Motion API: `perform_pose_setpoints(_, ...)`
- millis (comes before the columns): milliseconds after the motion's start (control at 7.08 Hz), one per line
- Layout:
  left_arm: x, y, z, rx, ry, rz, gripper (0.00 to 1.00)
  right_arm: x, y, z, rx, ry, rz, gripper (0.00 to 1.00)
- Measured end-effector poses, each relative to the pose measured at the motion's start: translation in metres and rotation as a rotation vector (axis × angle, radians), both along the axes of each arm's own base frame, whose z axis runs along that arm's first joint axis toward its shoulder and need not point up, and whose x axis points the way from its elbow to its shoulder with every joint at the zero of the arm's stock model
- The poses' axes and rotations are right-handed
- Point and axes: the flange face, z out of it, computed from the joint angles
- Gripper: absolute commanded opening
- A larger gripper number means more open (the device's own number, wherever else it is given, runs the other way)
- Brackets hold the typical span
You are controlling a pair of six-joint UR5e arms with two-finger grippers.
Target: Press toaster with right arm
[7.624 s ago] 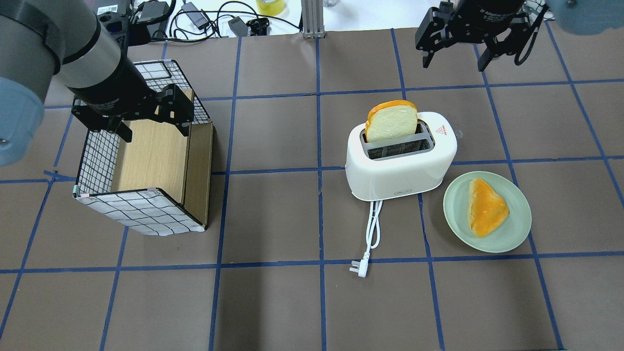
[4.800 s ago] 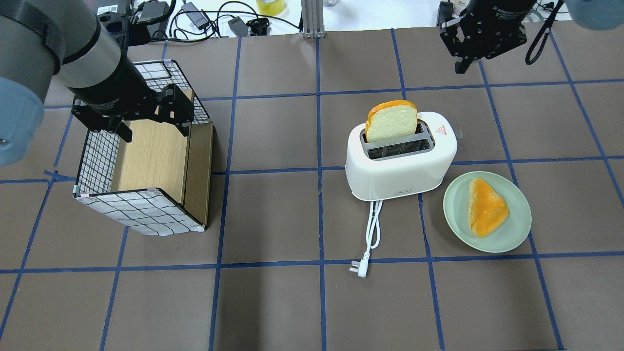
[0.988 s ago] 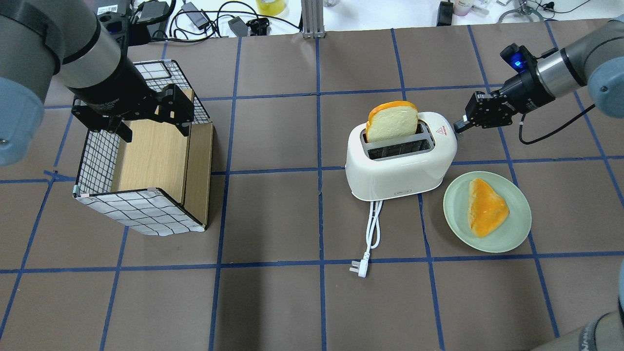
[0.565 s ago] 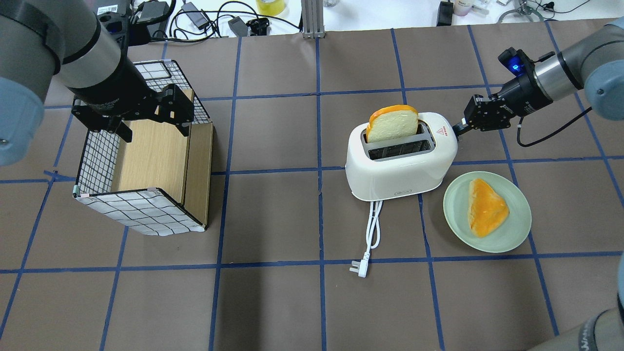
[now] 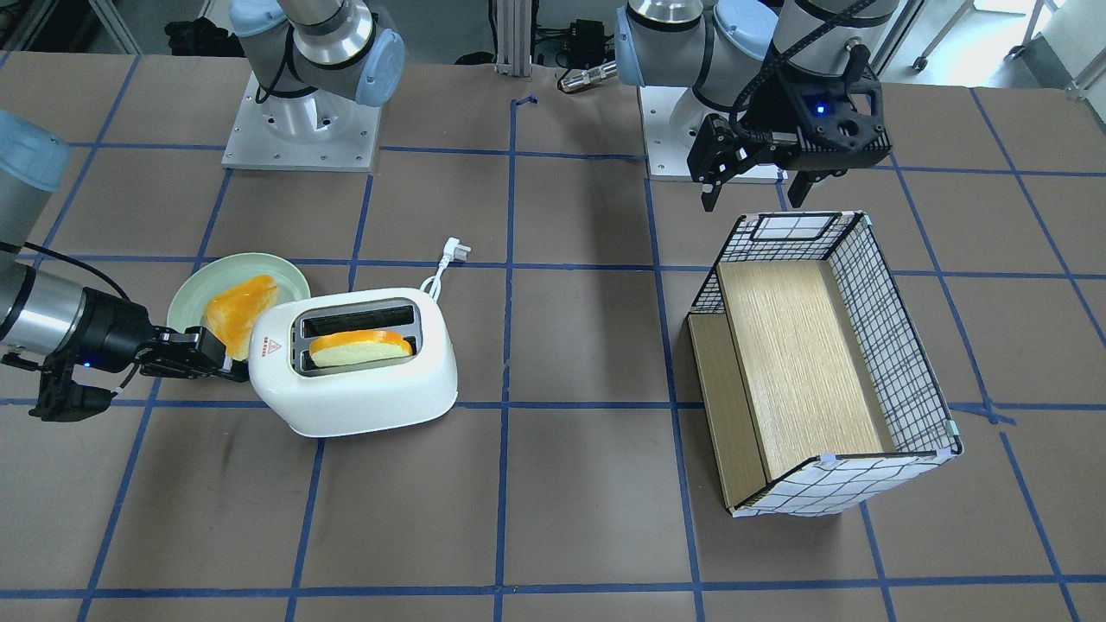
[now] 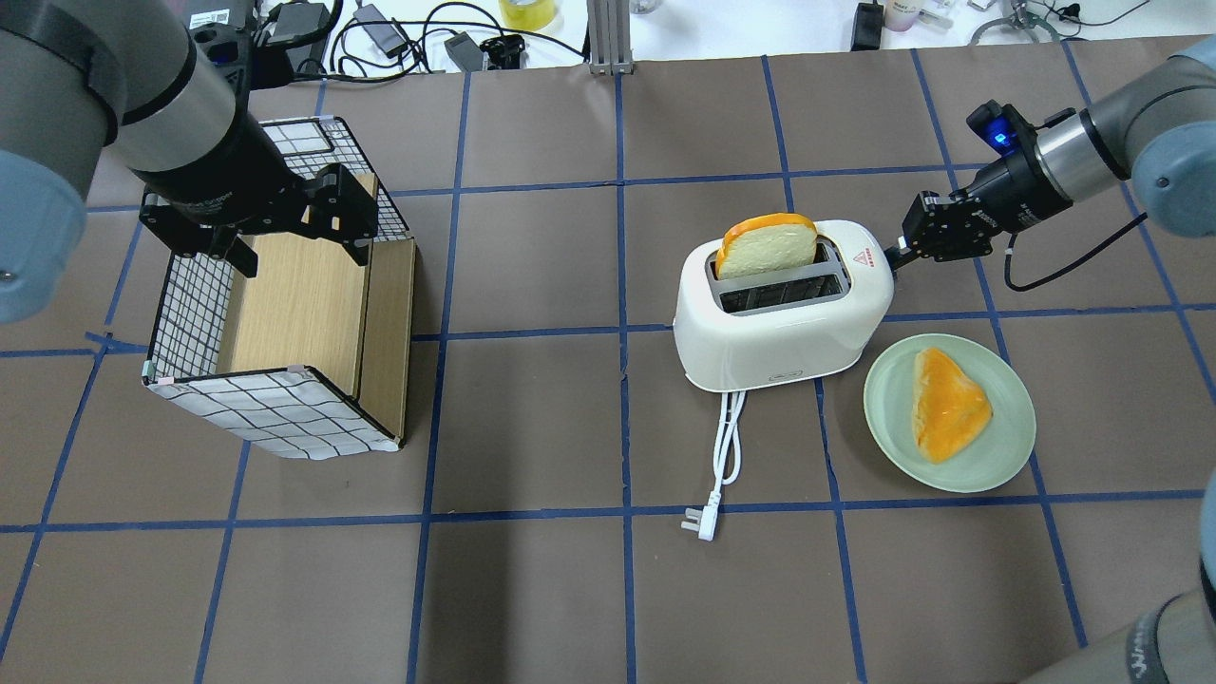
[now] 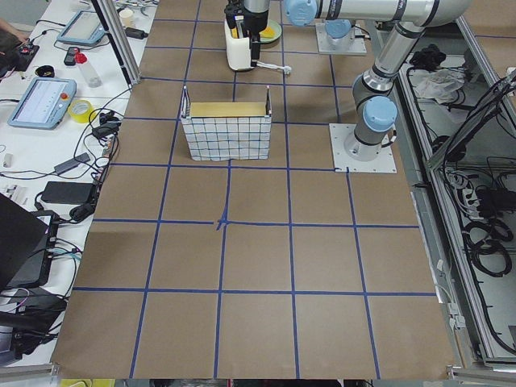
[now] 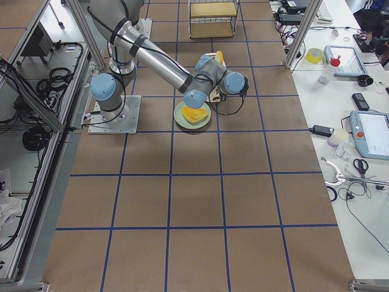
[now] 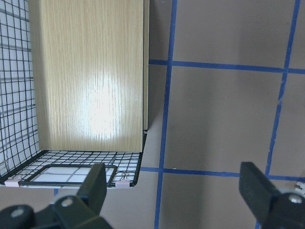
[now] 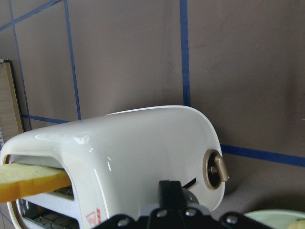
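Toaster (image 6: 784, 309): white, two-slot, on the robot's right half of the table, mid-depth. Its white cord (image 6: 727, 442) trails toward the robot. The end face with the tan dial (image 10: 217, 171) faces the right arm.

Bread slice (image 5: 360, 345) is in the slot farther from the robot. The front-facing view shows it still standing up in the slot, its crust and pale face both showing. The overhead view shows more of it standing proud.

Right gripper (image 6: 896, 255): fingers pressed together into one narrow tip, holding nothing. The tip is against the toaster's end face, just beside the dial. The lever itself is mostly hidden behind the fingers in the wrist view.

Pale green plate (image 6: 888, 399) sits just beside the toaster on the robot's side and carries an orange-topped bread piece (image 6: 950, 404).

Left gripper (image 5: 752, 192): fingers spread and empty, hovering over the near end of the checked wire-and-wood basket (image 6: 275, 413), well apart from the toaster.

Progress, as judged: the press looks under way and probably early in its stroke. Whether the lever has latched cannot be told. What likely remains is to bottom out the push and then back the tip off.
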Motion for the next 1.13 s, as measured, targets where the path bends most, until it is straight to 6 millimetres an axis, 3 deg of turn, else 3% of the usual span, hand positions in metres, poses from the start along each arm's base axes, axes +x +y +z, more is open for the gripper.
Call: perform_pose_setpoints(1129,0.0,0.0,0.0,0.0,0.0,0.0,1.0,-0.003,-0.001,-0.029,-0.002,0.022,0.017,0.0)
